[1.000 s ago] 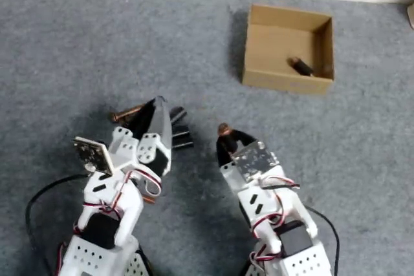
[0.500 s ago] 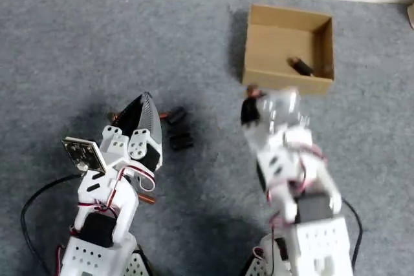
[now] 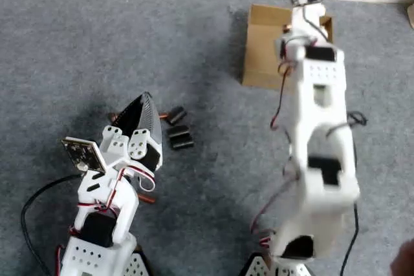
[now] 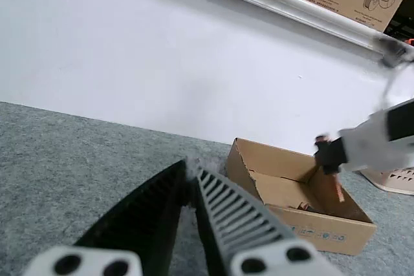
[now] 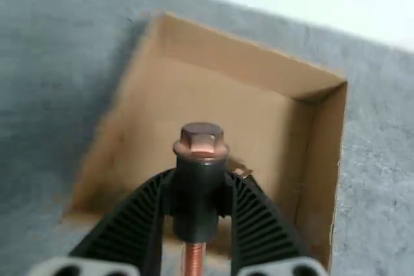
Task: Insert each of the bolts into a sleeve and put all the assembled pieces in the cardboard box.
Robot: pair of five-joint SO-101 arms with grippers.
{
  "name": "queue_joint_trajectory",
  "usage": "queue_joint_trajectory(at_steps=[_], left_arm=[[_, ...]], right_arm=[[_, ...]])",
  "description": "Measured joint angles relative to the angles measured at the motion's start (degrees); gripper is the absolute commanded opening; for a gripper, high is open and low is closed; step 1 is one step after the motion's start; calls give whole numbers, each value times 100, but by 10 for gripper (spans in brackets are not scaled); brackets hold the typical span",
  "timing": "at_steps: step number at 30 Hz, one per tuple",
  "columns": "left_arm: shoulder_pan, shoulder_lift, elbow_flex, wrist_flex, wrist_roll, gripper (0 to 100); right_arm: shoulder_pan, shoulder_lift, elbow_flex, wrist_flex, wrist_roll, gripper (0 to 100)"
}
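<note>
The right pincer [image 5: 199,189] is clamped on a black sleeve [image 5: 194,208] with a copper bolt [image 5: 200,139] through it, head above the sleeve and shank hanging out below. It hangs over the open cardboard box [image 5: 255,66], which stands near the far edge of the grey bench [image 3: 65,43], right of middle. Left of the bench's middle, the left pincer [image 4: 192,176] has its fingers pressed together with nothing between them. Just beside its tip lie three loose sleeves [image 3: 179,132], black and clustered close; whether they touch I cannot tell.
</note>
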Motion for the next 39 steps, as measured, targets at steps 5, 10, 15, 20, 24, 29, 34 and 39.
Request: queue_joint_trajectory(at_steps=[5,10,15,20,24,29,34,39], left_arm=[[0,0,0,0,0,7],[26,0,0,0,0,7],[18,0,0,79,0,7],[18,0,0,123,0,7],[18,0,0,123,0,7],[18,0,0,123,0,7],[18,0,0,123,0,7],[18,0,0,123,0,7]], right_arm=[[440,2470,-2892,396,0,5],[659,4334,-5424,1116,0,9],[615,5451,-7253,1855,0,124],[607,5565,-7745,2505,0,401],[624,5565,-7824,2927,0,417],[598,5521,-7824,3385,0,417],[633,4985,-7824,3903,0,417],[484,4044,-7833,4862,0,417]])
